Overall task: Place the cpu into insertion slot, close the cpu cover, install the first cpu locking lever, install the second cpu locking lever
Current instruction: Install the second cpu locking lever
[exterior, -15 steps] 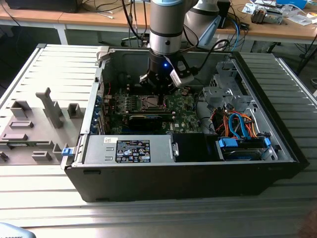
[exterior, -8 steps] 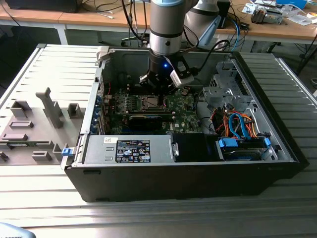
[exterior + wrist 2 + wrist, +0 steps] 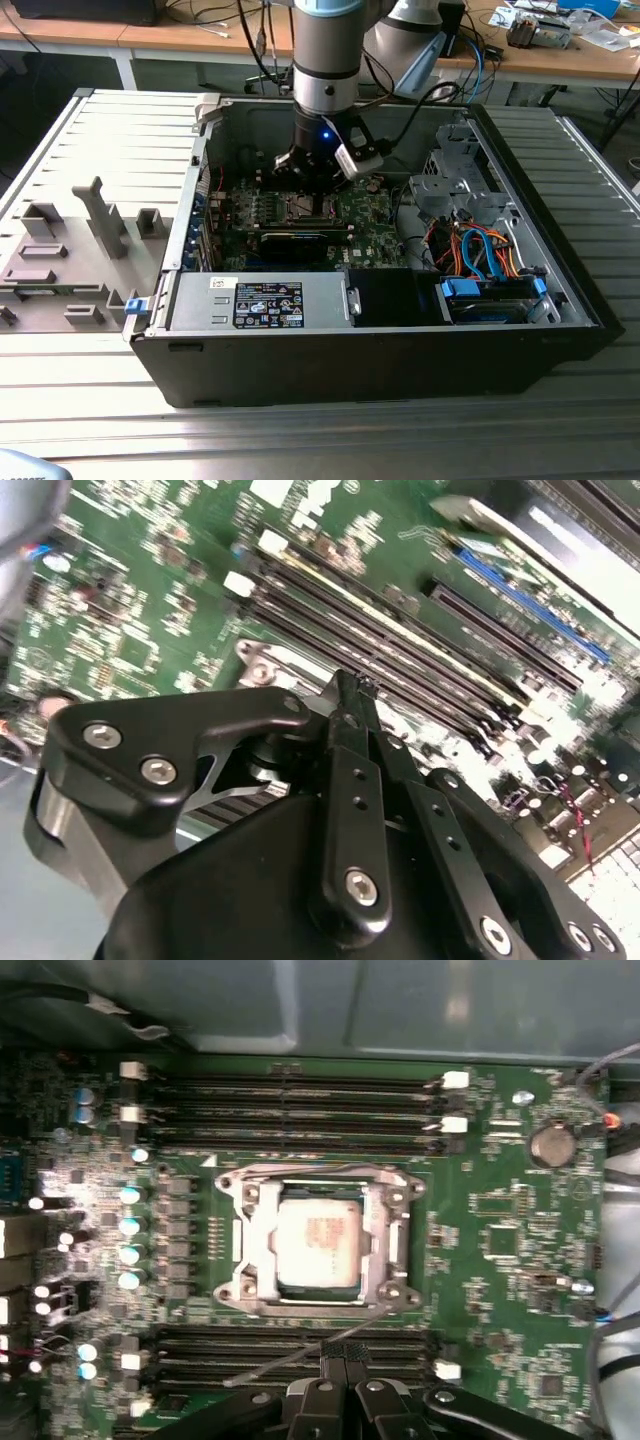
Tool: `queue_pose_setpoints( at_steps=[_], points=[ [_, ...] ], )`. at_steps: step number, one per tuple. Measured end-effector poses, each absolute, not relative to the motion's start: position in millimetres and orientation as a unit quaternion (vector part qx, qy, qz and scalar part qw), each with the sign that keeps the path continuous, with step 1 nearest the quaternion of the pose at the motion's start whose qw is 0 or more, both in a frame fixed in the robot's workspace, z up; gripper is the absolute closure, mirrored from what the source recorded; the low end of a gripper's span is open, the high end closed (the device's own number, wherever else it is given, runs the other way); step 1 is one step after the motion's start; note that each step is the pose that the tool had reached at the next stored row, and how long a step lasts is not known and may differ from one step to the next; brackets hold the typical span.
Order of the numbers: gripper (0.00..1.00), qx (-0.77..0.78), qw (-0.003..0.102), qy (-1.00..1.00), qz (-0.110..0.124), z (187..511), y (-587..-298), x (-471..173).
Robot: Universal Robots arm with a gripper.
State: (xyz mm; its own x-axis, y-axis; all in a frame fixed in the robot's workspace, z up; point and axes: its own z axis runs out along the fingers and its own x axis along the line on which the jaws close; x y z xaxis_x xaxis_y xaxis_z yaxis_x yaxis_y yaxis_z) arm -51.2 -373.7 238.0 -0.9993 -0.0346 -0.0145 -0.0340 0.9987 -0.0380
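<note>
Hovering over the green motherboard (image 3: pixel 365 225) inside the open computer case (image 3: pixel 400 340), my claw (image 3: pixel 345 1352) hangs just above the board, beside the socket area. In both wrist views my two black fingers (image 3: pixel 350 780) sit pressed together with no gap showing at the tips, and nothing is pinched between them.

In the first wrist view the cpu (image 3: pixel 318 1243) lies flat in the insertion slot (image 3: pixel 316 1295), pale metal top facing up. The cpu cover (image 3: pixel 385 1245) is down around it, its silver frame bordering the chip on all sides, the chip showing through the square window. A thin wire locking lever (image 3: pixel 285 1362) runs slantwise from near my fingertips across the black memory slots (image 3: pixel 290 1355) on the near side of the socket, not lying flush along the frame edge. Whether my tips touch it I cannot tell.

Four more memory slots (image 3: pixel 290 1110) lie on the far side of the socket; a round coin battery (image 3: pixel 548 1144) sits well apart from it.

In the exterior view my arm (image 3: pixel 325 60) drops in from above, the grey power supply (image 3: pixel 260 303) near the case's front wall, orange and blue cables (image 3: pixel 480 250) toward the exterior view's right
</note>
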Motion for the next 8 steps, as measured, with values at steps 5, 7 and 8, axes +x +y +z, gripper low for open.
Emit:
queue_pose_setpoints(
  at_steps=[5, 7, 8],
  points=[
    [0.89, -0.017, 0.008, 1.0, -0.012, 232, -374, -73],
    [0.89, -0.018, 0.008, 1.0, -0.011, 230, -375, -75],
    [0.89, -0.02, 0.008, 1.0, -0.01, 229, -376, -79]
  ],
)
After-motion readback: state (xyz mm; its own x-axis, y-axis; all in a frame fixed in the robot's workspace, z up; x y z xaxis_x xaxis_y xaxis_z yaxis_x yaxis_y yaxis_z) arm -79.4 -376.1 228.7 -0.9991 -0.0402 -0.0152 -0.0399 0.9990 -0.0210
